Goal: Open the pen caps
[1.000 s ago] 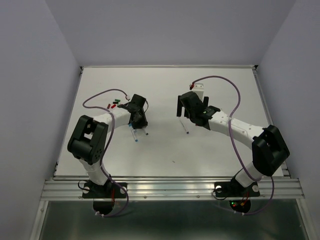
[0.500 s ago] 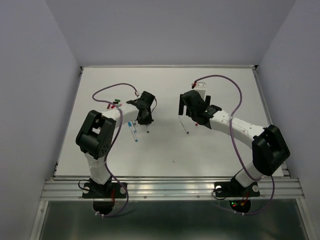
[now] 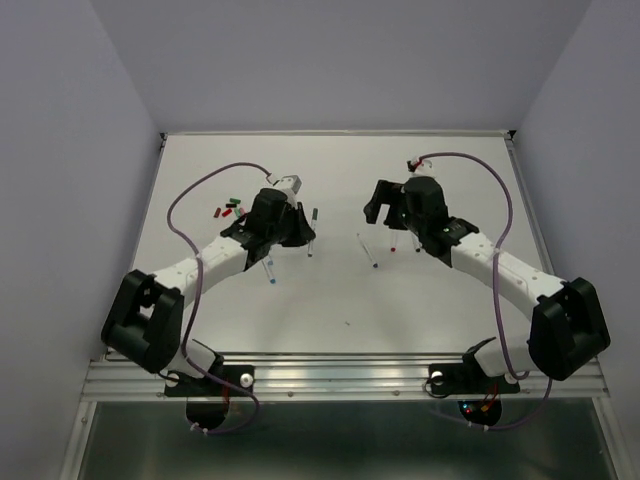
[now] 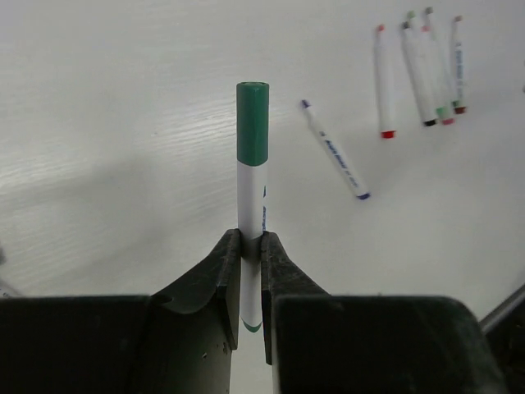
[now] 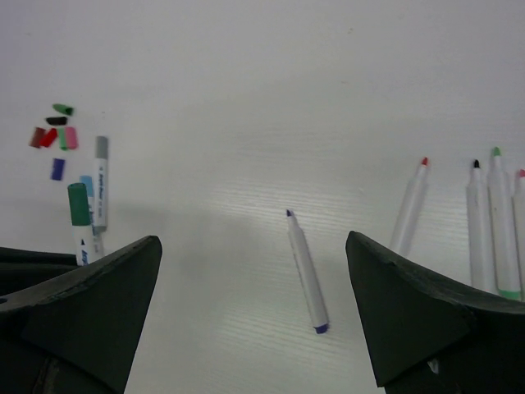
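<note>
My left gripper (image 4: 251,254) is shut on the white barrel of a pen (image 4: 252,213) whose green cap (image 4: 253,123) points away from it; in the top view the left gripper (image 3: 303,232) holds it above the table centre-left. My right gripper (image 5: 253,238) is open and empty above an uncapped purple pen (image 5: 305,279), which also shows in the top view (image 3: 368,250). Loose caps (image 5: 53,131) lie in a small pile at the far left (image 3: 228,208). A grey-capped pen (image 5: 101,180) and a light blue-capped pen (image 5: 86,187) lie beside the held pen.
Several uncapped pens (image 4: 418,74) lie side by side under the right arm, seen at the right of the right wrist view (image 5: 484,222). A single purple cap (image 5: 57,168) lies apart from the pile. The right gripper (image 3: 385,215) hangs near table centre.
My left gripper has swung right, away from the two capped pens on the table, carrying the green-capped pen. My right gripper has risen slightly.
</note>
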Controlling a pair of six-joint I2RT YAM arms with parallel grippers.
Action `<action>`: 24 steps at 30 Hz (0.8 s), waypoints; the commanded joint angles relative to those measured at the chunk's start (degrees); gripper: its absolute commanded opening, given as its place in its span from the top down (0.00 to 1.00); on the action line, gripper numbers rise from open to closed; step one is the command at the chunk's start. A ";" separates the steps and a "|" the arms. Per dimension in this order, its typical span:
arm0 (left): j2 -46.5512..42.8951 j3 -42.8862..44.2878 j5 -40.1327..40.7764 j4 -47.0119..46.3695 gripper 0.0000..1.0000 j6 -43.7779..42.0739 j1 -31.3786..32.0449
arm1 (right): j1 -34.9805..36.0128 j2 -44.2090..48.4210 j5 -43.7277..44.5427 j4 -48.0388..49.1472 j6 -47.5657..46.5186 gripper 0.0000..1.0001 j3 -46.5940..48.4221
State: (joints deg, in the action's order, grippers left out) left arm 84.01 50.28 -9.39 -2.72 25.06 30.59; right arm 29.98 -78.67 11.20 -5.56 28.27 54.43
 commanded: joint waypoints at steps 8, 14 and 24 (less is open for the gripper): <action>-12.28 -6.25 -15.31 -19.16 1.00 -0.71 0.44 | -0.97 1.34 -25.70 27.61 8.81 0.03 -2.49; -14.40 -6.43 -16.19 -20.57 1.00 -0.19 0.52 | -0.97 -2.00 -35.98 32.54 10.40 0.19 -1.09; -14.31 -5.63 -17.95 -21.80 1.00 0.25 0.61 | -0.97 -6.23 -42.75 35.88 11.89 0.28 0.94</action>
State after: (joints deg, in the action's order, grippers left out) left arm 71.37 43.97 -25.67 -21.04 25.36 30.79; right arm 29.21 -85.27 -27.94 24.14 39.40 52.36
